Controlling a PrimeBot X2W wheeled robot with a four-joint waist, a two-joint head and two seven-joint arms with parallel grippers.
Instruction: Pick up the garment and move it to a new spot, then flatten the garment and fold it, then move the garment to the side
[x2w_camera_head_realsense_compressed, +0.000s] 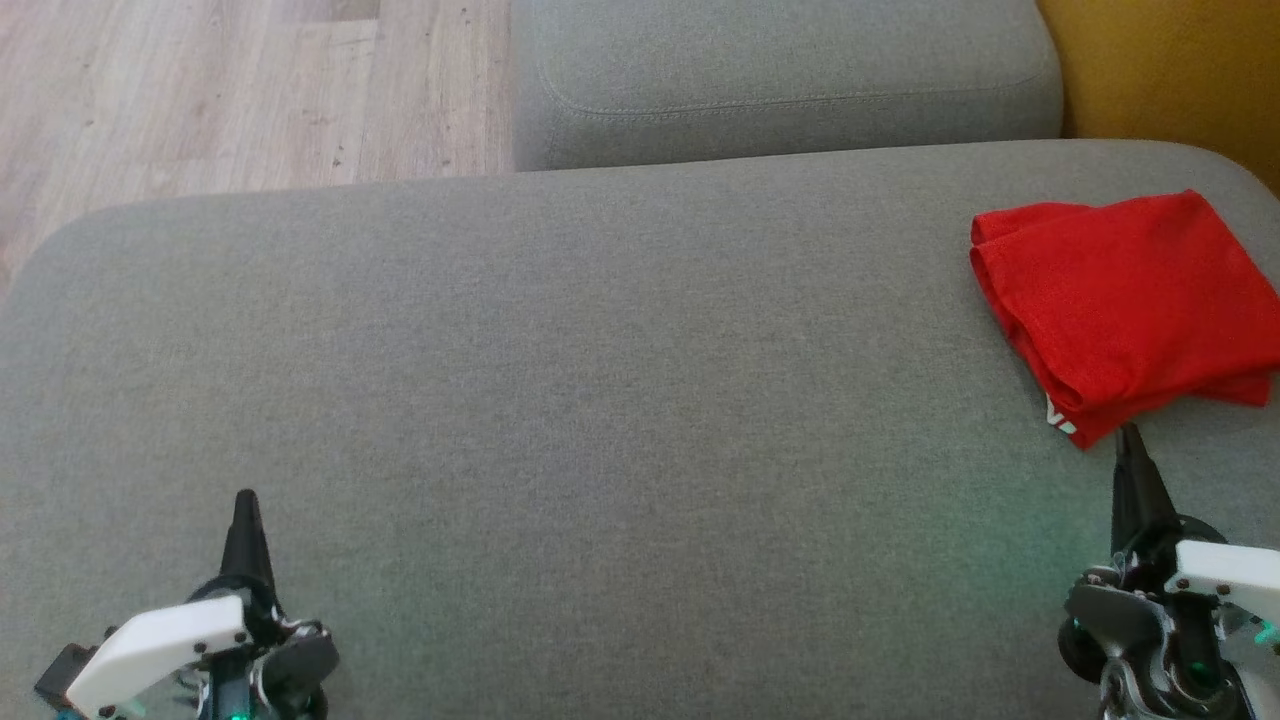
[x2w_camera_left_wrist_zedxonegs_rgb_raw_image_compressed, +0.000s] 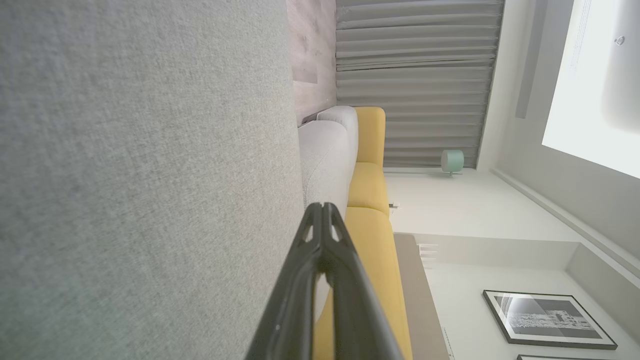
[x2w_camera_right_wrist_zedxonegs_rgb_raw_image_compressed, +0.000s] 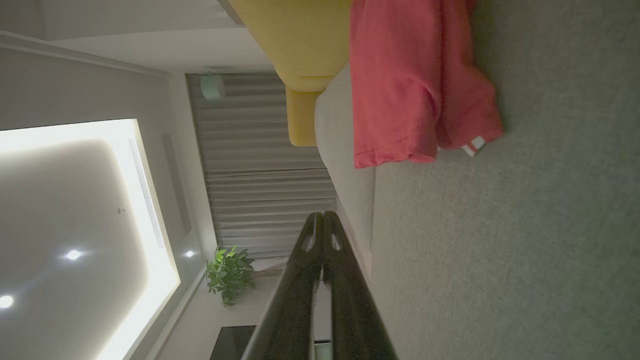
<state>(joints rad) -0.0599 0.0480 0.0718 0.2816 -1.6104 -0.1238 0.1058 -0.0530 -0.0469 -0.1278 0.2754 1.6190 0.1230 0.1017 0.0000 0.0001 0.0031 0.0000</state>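
Note:
The garment (x2w_camera_head_realsense_compressed: 1125, 305) is red and lies folded into a compact stack at the far right of the grey sofa seat (x2w_camera_head_realsense_compressed: 600, 380); it also hangs at the top of the right wrist view (x2w_camera_right_wrist_zedxonegs_rgb_raw_image_compressed: 415, 85), a small white label at one corner. My right gripper (x2w_camera_head_realsense_compressed: 1130, 435) is shut and empty, its tip just short of the garment's near corner, not touching it. In its own wrist view the right gripper (x2w_camera_right_wrist_zedxonegs_rgb_raw_image_compressed: 322, 216) has its fingers pressed together. My left gripper (x2w_camera_head_realsense_compressed: 245, 500) is shut and empty at the lower left, far from the garment, and its fingers meet at the tip (x2w_camera_left_wrist_zedxonegs_rgb_raw_image_compressed: 322, 207).
A grey back cushion (x2w_camera_head_realsense_compressed: 780, 80) stands behind the seat. Wooden floor (x2w_camera_head_realsense_compressed: 200, 90) lies beyond the seat's left edge. A yellow sofa section (x2w_camera_head_realsense_compressed: 1170, 70) is at the top right, right of the cushion. The wide seat between the grippers is bare fabric.

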